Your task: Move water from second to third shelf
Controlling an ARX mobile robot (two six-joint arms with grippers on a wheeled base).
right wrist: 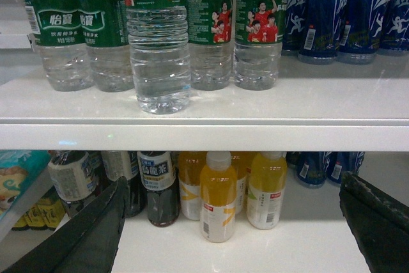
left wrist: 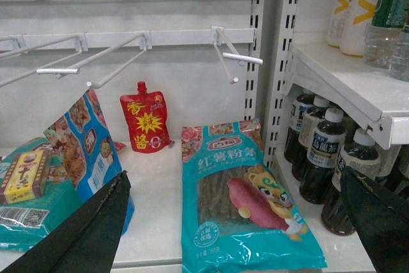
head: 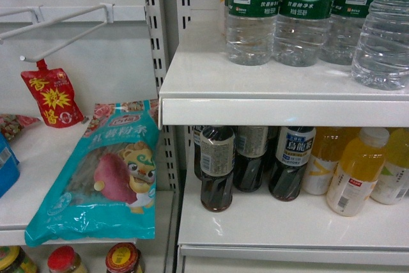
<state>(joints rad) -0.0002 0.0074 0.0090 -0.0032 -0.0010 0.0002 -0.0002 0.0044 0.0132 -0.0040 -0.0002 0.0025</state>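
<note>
Head view, water bottles [head: 307, 17] upright on upper shelf [head: 281, 110], dark tea bottles [head: 217, 171] beneath; left wrist view, my left gripper [left wrist: 236, 222] spread wide, holding nothing, over teal noodle packet [left wrist: 246, 206]; right wrist view, my right gripper [right wrist: 233, 222] likewise agape, empty, one water bottle [right wrist: 158, 49] apparently foremost.

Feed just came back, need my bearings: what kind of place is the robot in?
Most likely a small grocery store aisle: white retail shelving stocked with rows of water bottles, yellow juice drinks, and peg hooks above packaged foods.
</note>
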